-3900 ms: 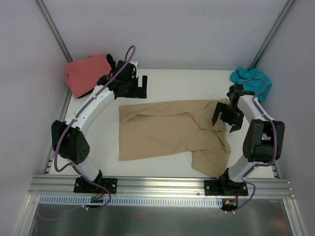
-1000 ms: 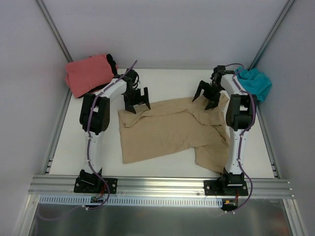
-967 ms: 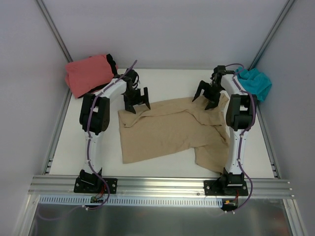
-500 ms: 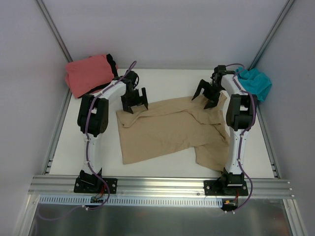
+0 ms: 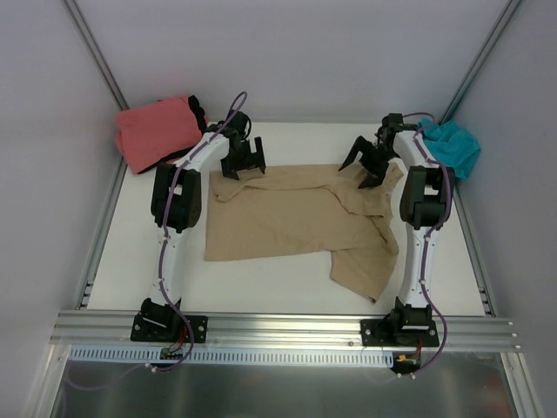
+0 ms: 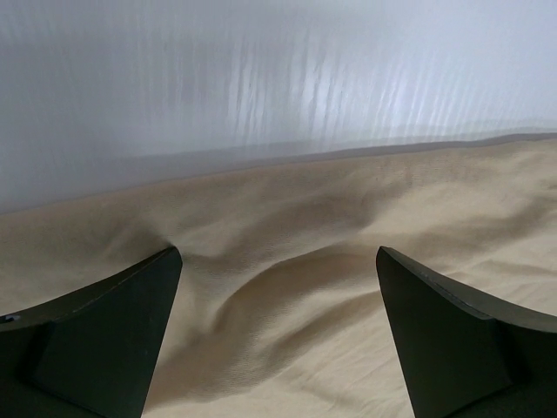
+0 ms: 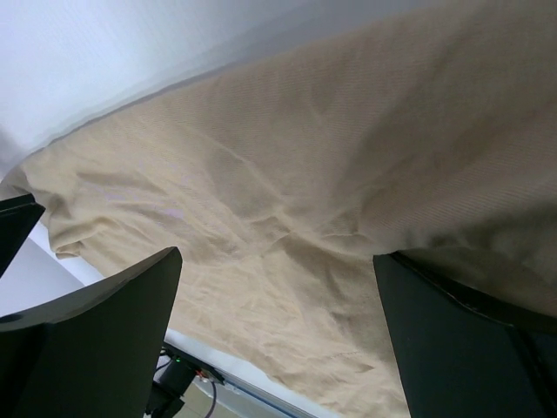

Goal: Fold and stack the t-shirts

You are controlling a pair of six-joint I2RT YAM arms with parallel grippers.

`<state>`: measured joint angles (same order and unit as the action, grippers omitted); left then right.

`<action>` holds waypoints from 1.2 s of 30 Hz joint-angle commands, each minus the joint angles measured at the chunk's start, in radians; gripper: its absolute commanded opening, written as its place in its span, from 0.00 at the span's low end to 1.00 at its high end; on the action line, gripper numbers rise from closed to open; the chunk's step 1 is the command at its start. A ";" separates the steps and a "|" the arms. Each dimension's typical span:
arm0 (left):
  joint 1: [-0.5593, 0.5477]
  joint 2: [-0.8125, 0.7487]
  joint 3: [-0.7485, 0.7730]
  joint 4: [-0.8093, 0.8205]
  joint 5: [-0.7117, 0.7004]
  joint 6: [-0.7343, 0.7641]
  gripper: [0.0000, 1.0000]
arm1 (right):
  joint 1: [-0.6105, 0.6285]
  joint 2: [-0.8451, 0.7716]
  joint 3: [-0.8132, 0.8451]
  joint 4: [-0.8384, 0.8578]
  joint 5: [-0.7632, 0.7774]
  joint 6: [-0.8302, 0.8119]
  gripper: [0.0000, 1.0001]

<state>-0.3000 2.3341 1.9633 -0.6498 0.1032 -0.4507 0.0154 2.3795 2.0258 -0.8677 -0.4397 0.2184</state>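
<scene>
Cloth everywhere under both arms. The tan t-shirt point(image 5: 287, 222) lies spread across the middle of the white table point(image 5: 130, 252), wrinkled. Its far hem runs toward the far edge, and one loose flap trails off toward the near edge beside the right arm's base.

The left gripper point(image 5: 244, 171) hangs over the shirt's far left corner, jaws spread as wide as they go. From the left wrist camera, both dark fingers point(image 6: 96, 340) frame a soft pucker of tan fabric rising between them, yet the claw has hold of nothing. Whether the tips press into the cloth cannot be told from here.

Across the table, the right gripper point(image 5: 361, 171) sits over the shirt's far right corner, jaws also gaping wide. Its wrist camera shows the fingers point(image 7: 461, 340) well apart, with crumpled tan cloth filling the gap and folding over itself. Nothing is clamped there either.

The two arms reach out almost mirror-fashion, both stretched toward the far edge of the table.

At the far left corner lies the coral-pink t-shirt point(image 5: 155, 131), a loose heap spilling over the table's left edge. The black t-shirt point(image 5: 198, 111) peeks out just beside it on its right side, touching it. At the far right corner the teal t-shirt point(image 5: 448, 146) is bunched up, just beside the right arm's wrist and well apart from the coral one.
</scene>
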 commanded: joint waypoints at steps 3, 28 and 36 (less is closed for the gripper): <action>0.015 0.093 0.130 0.022 0.012 0.047 0.99 | -0.011 0.095 0.096 0.062 -0.033 0.035 0.99; 0.073 -0.495 -0.114 0.266 0.239 0.092 0.99 | -0.061 -0.293 0.081 0.118 -0.147 0.036 0.99; 0.102 -0.928 -0.805 0.150 0.110 0.086 0.99 | -0.060 -0.762 -0.569 0.049 0.051 -0.117 1.00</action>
<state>-0.2134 1.4357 1.3792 -0.3996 0.2680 -0.3557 -0.0433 1.6703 1.6455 -0.7307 -0.4984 0.1791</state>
